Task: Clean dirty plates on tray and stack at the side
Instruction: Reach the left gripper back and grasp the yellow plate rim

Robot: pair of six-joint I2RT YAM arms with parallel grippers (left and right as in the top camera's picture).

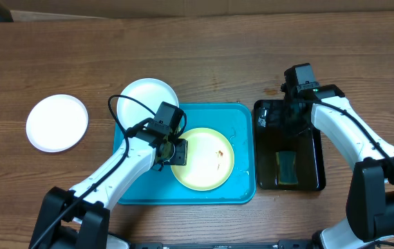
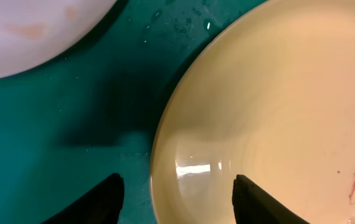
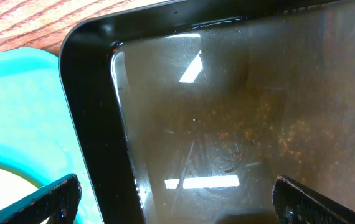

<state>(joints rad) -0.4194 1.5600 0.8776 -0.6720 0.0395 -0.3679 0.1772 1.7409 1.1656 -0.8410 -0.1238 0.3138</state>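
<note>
The smeared yellow plate [image 2: 277, 112], on the tray [image 2: 71, 124], is straddled at its rim by the left claw [image 2: 176, 186], fingers apart. A stained white plate [image 1: 148, 97] overlaps the tray's far corner; a clean plate [image 1: 57, 122], judged finished, is set aside on the tabletop [image 1: 218, 55]. The right claw [image 3: 176, 186] is spread over the black tray [image 3: 90, 93].

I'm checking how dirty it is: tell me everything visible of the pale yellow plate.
The pale yellow plate is round, shallow and glossy, perhaps plastic or glazed ceramic. It lies flat in the right half of the turquoise tray, with small reddish-brown smears right of centre. The left end effector stands open astride its left rim; contact cannot be judged.
</note>
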